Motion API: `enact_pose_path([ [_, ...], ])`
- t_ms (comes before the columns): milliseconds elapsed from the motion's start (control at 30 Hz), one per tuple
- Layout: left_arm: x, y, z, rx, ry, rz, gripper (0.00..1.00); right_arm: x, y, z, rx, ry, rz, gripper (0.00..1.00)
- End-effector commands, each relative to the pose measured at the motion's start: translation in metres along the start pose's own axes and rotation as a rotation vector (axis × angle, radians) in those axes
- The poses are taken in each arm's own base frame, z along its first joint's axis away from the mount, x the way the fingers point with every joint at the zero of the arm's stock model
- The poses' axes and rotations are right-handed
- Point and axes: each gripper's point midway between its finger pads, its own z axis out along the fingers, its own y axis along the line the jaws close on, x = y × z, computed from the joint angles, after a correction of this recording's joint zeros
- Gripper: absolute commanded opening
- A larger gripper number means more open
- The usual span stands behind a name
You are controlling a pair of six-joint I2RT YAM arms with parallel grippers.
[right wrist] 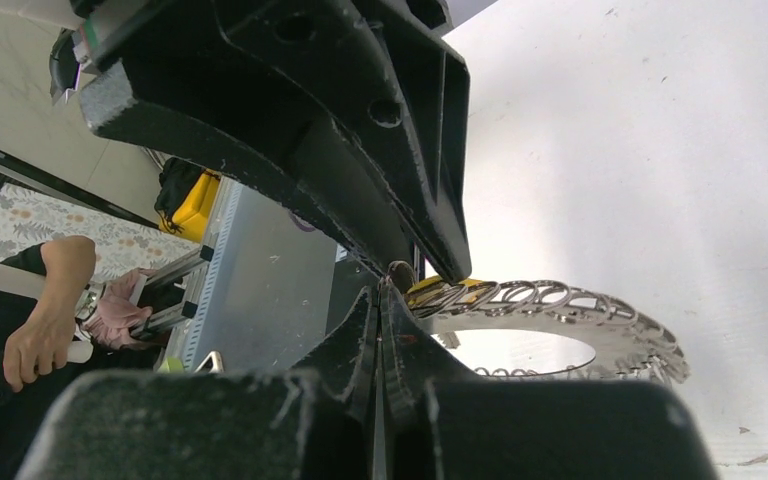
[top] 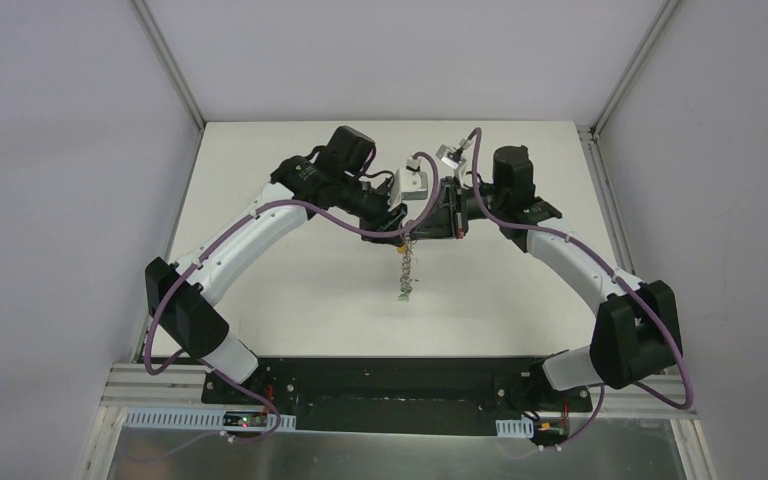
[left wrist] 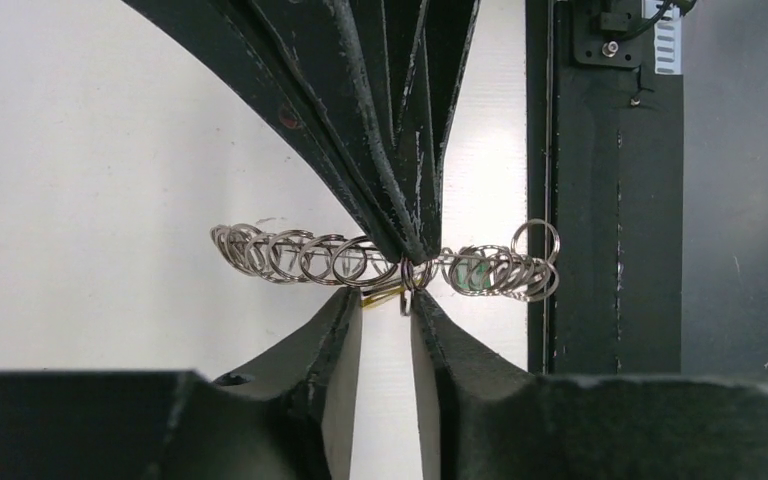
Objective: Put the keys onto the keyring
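Note:
The keyring (top: 405, 270) hangs on edge above the white table between both grippers; its wire loops (left wrist: 280, 258) run across the left wrist view. My right gripper (right wrist: 382, 290) is shut on the keyring's rim (right wrist: 560, 310), reaching in from above (left wrist: 415, 265) in the left wrist view. My left gripper (left wrist: 388, 295) meets it from the opposite side, jaws narrowly apart, with the yellow key (left wrist: 385, 294) spanning between the fingertips just under the loops. The yellow key's head (right wrist: 440, 290) also shows beside the right fingers. The green key (left wrist: 475, 275) sits behind the loops further along the ring.
The black base plate (top: 390, 380) lies along the table's near edge, and its black rail (left wrist: 610, 200) stands at the right of the left wrist view. A person's hand (right wrist: 50, 330) and a yellow object (right wrist: 195, 200) are beyond the table's edge.

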Motion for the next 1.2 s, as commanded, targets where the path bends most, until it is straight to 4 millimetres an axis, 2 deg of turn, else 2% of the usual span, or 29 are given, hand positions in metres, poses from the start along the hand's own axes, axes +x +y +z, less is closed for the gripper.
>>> enact_pose_path([
  [0, -0.009, 0.000, 0.001, 0.009, -0.013, 0.039, 0.21, -0.007, 0.005, -0.001, -0.028, -0.010, -0.029, 0.00],
  [133, -0.007, -0.003, 0.002, 0.019, 0.001, 0.043, 0.04, -0.010, 0.004, -0.001, -0.018, -0.020, -0.020, 0.00],
  [200, -0.006, -0.002, 0.003, 0.012, 0.009, 0.041, 0.00, -0.011, 0.002, 0.000, -0.007, -0.027, -0.012, 0.00],
  [600, -0.005, 0.010, 0.007, -0.108, 0.064, 0.021, 0.00, -0.018, -0.017, 0.000, 0.066, -0.084, 0.071, 0.00],
  [833, -0.009, 0.012, 0.009, -0.131, 0.070, -0.004, 0.22, -0.015, -0.023, 0.000, 0.082, -0.095, 0.078, 0.00],
  [1167, -0.003, 0.016, -0.004, -0.174, 0.079, 0.002, 0.38, -0.007, -0.016, -0.007, 0.034, -0.067, 0.009, 0.00],
])
